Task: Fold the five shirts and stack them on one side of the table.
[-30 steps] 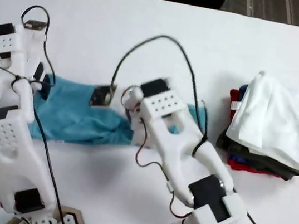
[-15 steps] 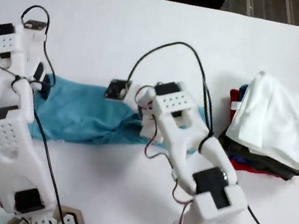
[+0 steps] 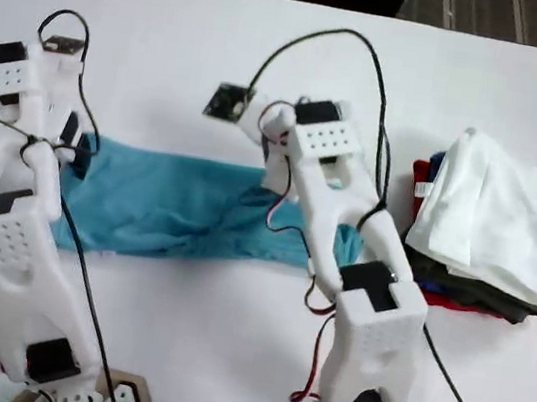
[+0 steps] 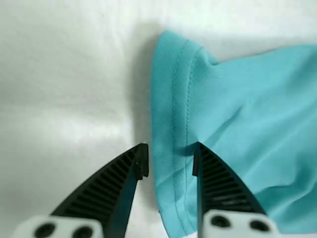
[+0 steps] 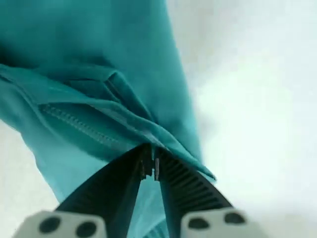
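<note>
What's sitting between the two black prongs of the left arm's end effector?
In the left wrist view, the hemmed edge of the shirt lies inside the open left end effector: one prong over the table, the other over cloth.

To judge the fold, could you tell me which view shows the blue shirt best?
The high view: it shows the blue shirt almost whole, as a long strip. The left wrist view shows its stitched edge between the open fingers of the left gripper; the right wrist view, a fold pinched by the right gripper.
</note>
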